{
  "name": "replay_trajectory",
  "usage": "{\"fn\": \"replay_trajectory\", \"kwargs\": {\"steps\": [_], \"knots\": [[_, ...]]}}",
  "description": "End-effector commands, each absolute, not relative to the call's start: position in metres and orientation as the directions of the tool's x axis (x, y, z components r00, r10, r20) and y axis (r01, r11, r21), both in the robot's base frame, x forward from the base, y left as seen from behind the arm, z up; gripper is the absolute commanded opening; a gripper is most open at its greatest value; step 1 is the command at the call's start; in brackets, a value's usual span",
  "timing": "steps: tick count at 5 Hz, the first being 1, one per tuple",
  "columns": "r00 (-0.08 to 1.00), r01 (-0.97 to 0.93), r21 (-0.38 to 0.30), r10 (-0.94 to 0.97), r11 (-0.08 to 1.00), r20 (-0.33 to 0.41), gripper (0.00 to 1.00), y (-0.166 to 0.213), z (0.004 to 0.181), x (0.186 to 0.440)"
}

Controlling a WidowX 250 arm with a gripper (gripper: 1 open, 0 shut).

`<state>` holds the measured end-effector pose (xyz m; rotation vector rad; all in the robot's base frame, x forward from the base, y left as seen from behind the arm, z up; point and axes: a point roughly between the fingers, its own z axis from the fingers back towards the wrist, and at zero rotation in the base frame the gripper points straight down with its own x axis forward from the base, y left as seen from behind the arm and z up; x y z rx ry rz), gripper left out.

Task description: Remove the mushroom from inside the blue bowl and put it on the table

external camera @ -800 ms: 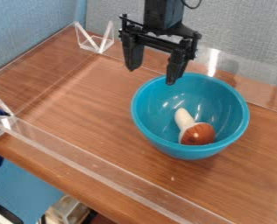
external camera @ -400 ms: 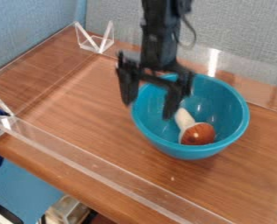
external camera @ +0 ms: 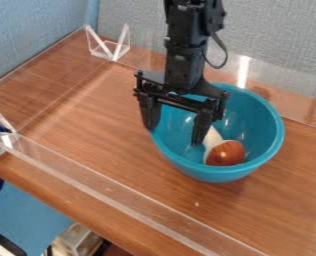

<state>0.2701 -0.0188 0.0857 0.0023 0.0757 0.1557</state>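
tabletop: reddish-brown wood grain (external camera: 87, 165), under the bowl
gripper: black, two-fingered (external camera: 174, 122), jaws wide, nothing held, at the bowl's left side
bowl: round, deep, glossy turquoise-blue (external camera: 260, 123)
mushroom: small toy, cream-white stem, rounded reddish-brown cap (external camera: 226, 153), lying inside the bowl

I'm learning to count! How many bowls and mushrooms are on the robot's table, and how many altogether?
Bowls: 1, the blue bowl
Mushrooms: 1, the mushroom, inside the bowl
Total: 2
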Motion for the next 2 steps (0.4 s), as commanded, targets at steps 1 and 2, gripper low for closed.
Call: {"fn": "replay_trajectory", "kwargs": {"steps": [1,2], "knots": [[0.991,-0.137,-0.004,0.137,0.991,-0.002,1.0,-0.029,0.093,0.287],[0.993,-0.12,-0.001,0.12,0.993,0.006,1.0,-0.043,0.083,0.298]]}}
